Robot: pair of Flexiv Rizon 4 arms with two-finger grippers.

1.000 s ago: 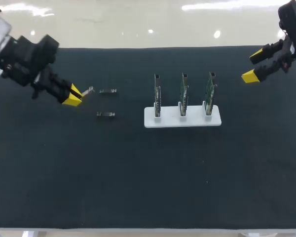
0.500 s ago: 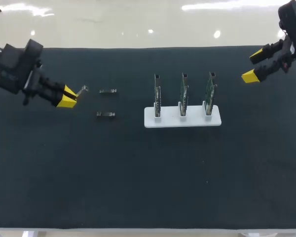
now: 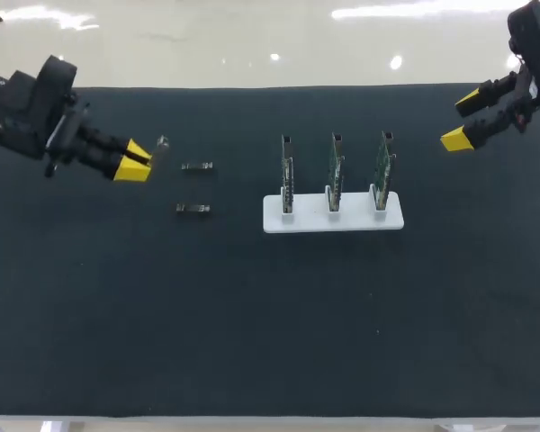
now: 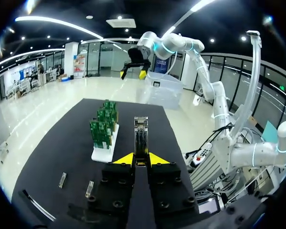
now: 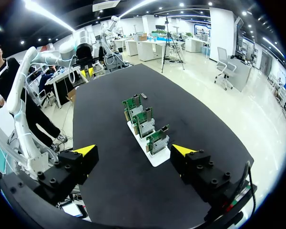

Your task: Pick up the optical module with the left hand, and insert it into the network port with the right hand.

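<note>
Optical module (image 3: 160,144) pinched by tail between left gripper (image 3: 136,160) tips, off table, left side. Right gripper (image 3: 462,119) wide apart, empty. Risk: shallow grip, module may twist or drop at handover and miss network port (image 3: 333,175).

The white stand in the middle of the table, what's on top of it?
Three green circuit boards stand upright in a row on the white stand. Their lower edges are hidden where they meet it, so the fixing cannot be seen.
</note>
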